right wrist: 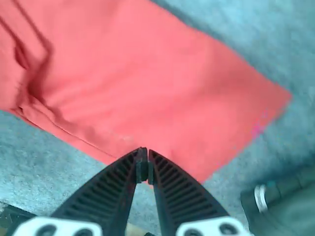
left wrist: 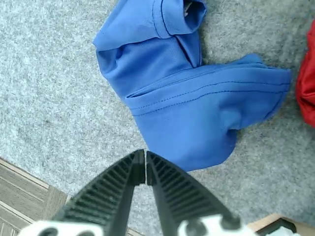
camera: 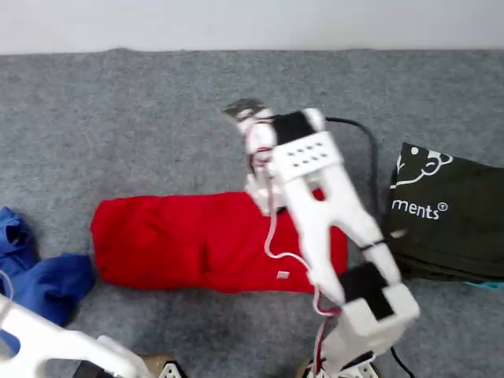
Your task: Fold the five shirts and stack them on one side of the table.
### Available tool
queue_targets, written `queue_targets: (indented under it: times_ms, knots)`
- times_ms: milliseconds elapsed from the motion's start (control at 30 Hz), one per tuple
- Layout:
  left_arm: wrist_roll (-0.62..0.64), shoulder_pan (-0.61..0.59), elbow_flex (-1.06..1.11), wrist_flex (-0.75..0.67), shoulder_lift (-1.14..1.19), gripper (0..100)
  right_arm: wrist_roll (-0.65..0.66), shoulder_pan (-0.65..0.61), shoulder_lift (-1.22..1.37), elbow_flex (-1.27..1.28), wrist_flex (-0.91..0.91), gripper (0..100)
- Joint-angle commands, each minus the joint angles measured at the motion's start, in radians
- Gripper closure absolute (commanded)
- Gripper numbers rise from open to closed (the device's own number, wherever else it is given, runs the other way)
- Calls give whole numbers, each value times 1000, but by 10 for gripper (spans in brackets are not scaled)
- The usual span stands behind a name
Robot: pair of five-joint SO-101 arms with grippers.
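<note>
At desk (camera: 157,102) right, dark stack (camera: 453,216) done; red shirt (camera: 181,240) part-folded, blue shirt (camera: 39,283) crumpled; left end effector (left wrist: 146,167), right end effector (right wrist: 142,167) closed, empty.

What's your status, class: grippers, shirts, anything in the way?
Left gripper shut by blue shirt. Right gripper shut at red shirt. Dark folded stack aside. Black cable beside it.

Table (camera: 142,110) topped with grey speckled felt, matte, soft even light. Plain pale wall (camera: 252,24) in strip beyond far edge. Light-brown wood-grain planks (left wrist: 22,196) just past felt's edge, left wrist view, seams running parallel to it.
</note>
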Motion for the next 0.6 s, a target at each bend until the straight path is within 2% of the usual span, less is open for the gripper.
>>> queue_targets:
  times_ms: [0,167,400,567]
  knots:
    - [-6,0,-15,3,-29,985,-12,65,-136,51,41,983]
    - [-6,0,18,6,-29,985,-48,131,-174,130,39,969]
    - [-6,2,33,5,-29,985,-400,177,-174,153,39,824]
    - [-6,2,33,5,-29,985,-514,173,-137,207,-51,719]
